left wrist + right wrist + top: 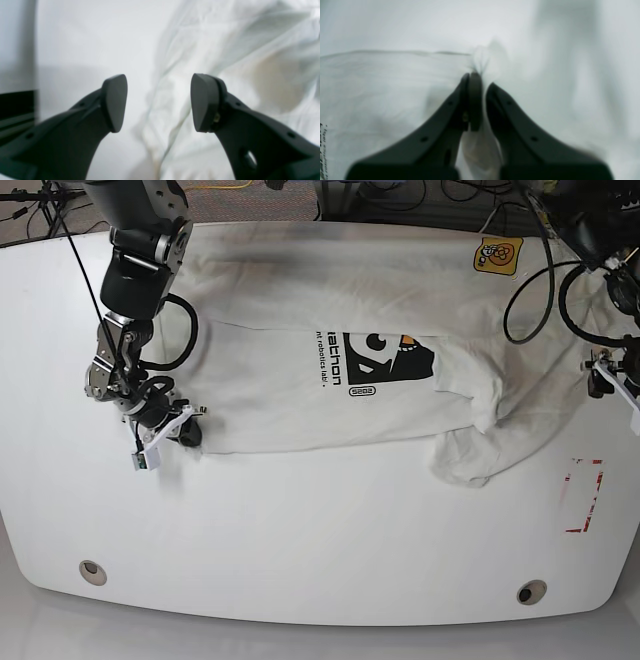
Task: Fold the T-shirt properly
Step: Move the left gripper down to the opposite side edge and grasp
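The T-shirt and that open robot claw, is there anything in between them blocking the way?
No, nothing visible blocks it. The left gripper hangs open over the white table, and the T-shirt lies rumpled right beside it with only bare tabletop between. The right gripper is already shut on the shirt's edge on the other side.
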Controlling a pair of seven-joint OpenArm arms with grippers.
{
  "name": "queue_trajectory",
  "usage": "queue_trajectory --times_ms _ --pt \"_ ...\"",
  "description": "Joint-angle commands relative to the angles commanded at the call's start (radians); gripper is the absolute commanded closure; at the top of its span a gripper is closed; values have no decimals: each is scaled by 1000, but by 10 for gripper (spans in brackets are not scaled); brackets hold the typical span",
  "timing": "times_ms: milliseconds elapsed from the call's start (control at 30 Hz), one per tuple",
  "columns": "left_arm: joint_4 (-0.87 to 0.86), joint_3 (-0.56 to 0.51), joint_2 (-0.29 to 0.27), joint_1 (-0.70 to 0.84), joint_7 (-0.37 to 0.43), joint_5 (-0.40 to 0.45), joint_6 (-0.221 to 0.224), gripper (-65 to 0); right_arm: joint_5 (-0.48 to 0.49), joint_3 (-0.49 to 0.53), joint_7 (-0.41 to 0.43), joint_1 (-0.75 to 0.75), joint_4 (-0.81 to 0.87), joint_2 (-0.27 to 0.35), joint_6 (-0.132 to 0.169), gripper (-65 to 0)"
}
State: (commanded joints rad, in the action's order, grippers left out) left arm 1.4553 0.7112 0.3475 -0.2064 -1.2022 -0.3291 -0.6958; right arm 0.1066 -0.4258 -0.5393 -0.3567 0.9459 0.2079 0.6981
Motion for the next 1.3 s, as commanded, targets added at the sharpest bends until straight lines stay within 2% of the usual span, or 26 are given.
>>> queue_trajectory --times_ms 133,333,567,767,933,1033,1300 --pt "-133 -69 31 -49 74 -2 31 -378 -31 0 0 0 2 -6 0 -2" --pt "-307 -147 37 -75 227 -2 68 -378 -34 0 0 0 2 -20 0 -2" --pt "-451 -198 37 -98 325 -2 110 -378 -35 0 0 2 2 -20 0 -2" --pt "-529 -199 48 -101 400 5 118 -378 -35 -2 0 3 2 -20 0 -2" --pt "-537 -216 51 -103 417 58 118 -378 -35 -2 0 3 2 -18 0 -2" --pt "-514 -230 51 -104 405 63 115 -378 -35 -2 0 3 2 -20 0 -2" --pt "-341 -232 54 -95 353 71 115 -378 -35 -2 -2 3 2 -20 0 -2"
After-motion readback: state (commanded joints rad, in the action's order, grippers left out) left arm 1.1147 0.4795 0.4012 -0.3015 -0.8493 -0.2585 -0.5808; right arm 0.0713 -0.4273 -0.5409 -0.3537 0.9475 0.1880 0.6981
